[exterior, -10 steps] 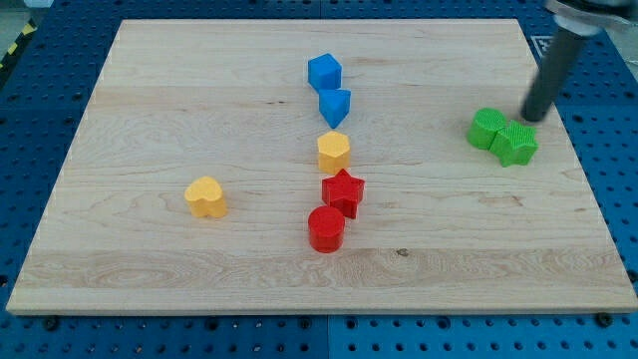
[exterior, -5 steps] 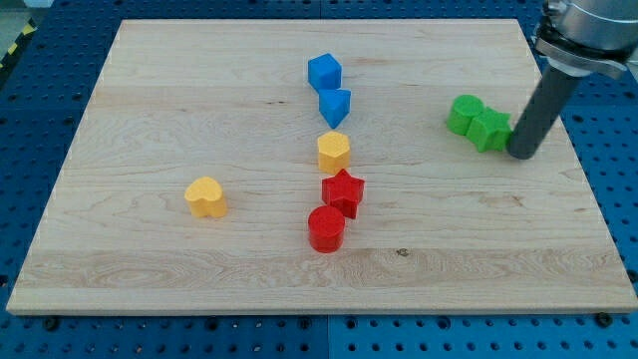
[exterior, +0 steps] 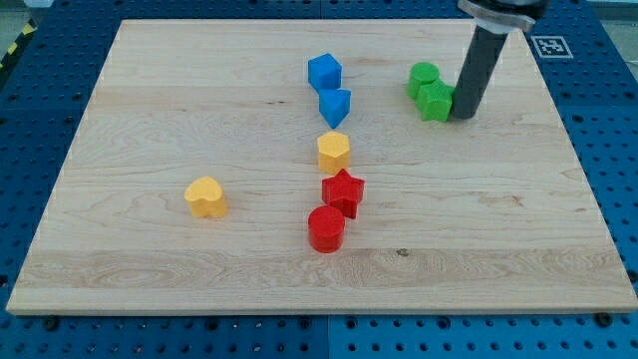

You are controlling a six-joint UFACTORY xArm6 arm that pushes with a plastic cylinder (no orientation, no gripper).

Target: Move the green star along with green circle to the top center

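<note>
Wooden board: my tip touches green star beside green circle; gripperless.

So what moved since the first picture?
My tip pushed the green star and green circle toward the view's upper left, and now sits against the star's right side. The blue, yellow and red blocks stayed put.

A pale wooden worktop rests on a blue perforated base under even, bright light.
</note>
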